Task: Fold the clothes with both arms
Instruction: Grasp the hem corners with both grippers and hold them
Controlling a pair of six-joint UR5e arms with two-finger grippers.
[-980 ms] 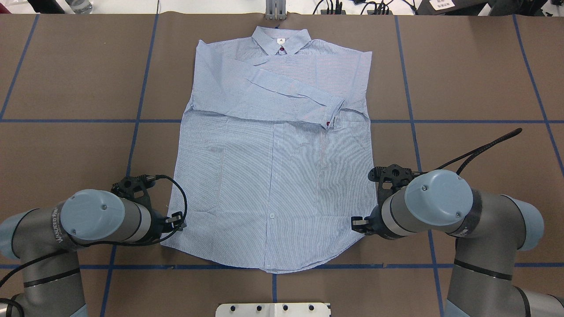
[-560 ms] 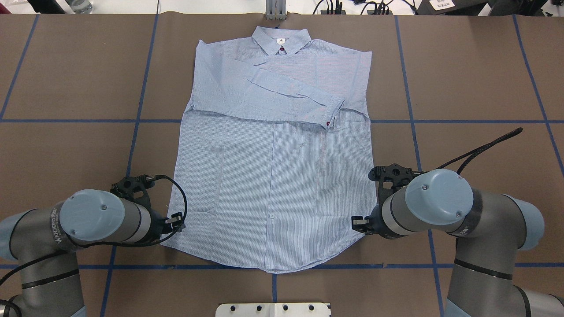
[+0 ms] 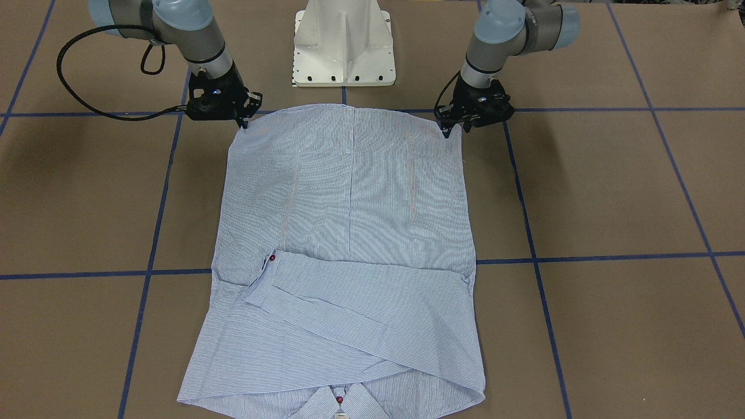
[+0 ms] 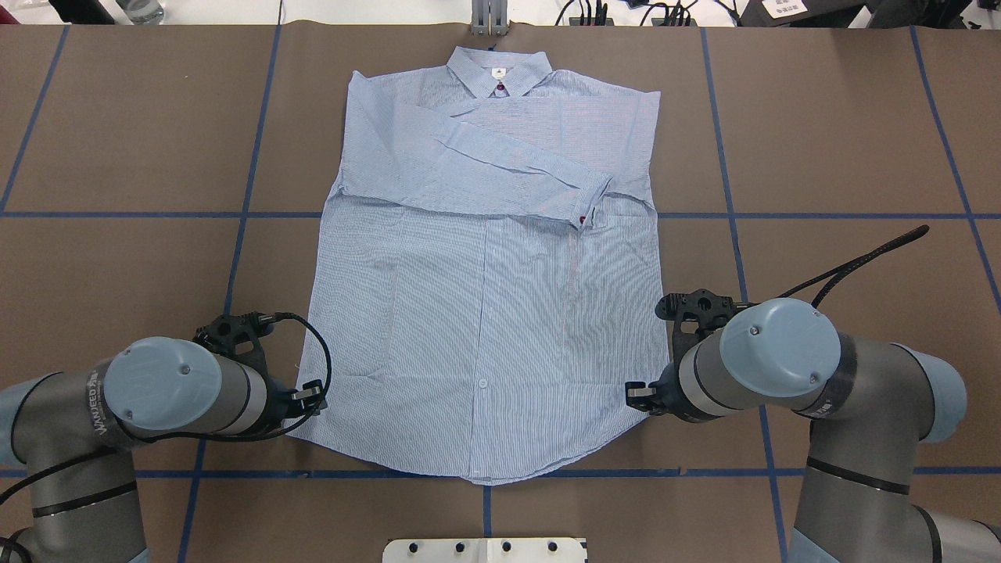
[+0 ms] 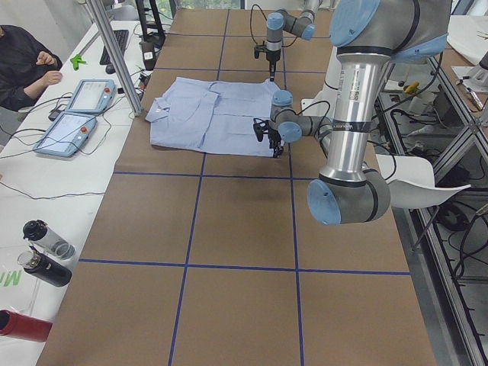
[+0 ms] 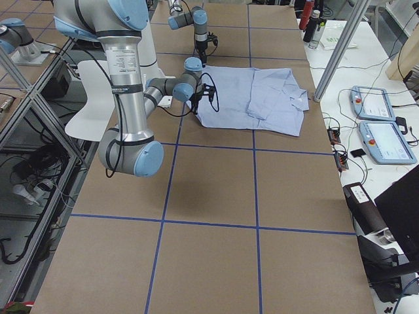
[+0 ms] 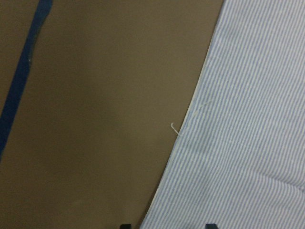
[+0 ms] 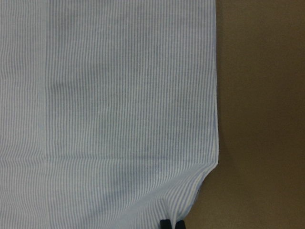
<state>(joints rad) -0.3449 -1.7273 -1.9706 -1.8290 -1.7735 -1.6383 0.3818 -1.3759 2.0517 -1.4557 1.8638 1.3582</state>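
The light blue striped shirt (image 4: 485, 313) lies flat on the brown table, collar at the far side, both sleeves folded across the chest. My left gripper (image 4: 311, 395) stands at the hem's near left corner, which is on the right in the front view (image 3: 447, 132). Its wrist view shows the two tips (image 7: 167, 225) apart, straddling the shirt's edge (image 7: 248, 143). My right gripper (image 4: 635, 395) is at the hem's near right corner (image 3: 242, 123). Its tips (image 8: 171, 224) are pressed together on the hem of the shirt (image 8: 119, 95).
The white pedestal base (image 4: 485, 549) stands just behind the hem. A metal post (image 4: 489, 19) and cables sit at the far edge beyond the collar. Blue tape lines cross the table (image 4: 860, 156). An operator (image 5: 23, 61), teach pendants (image 5: 76, 114) and bottles (image 5: 42, 252) are at the far side.
My left arm has shifted slightly back toward the robot at the hem corner. The right arm and the shirt have not visibly moved.
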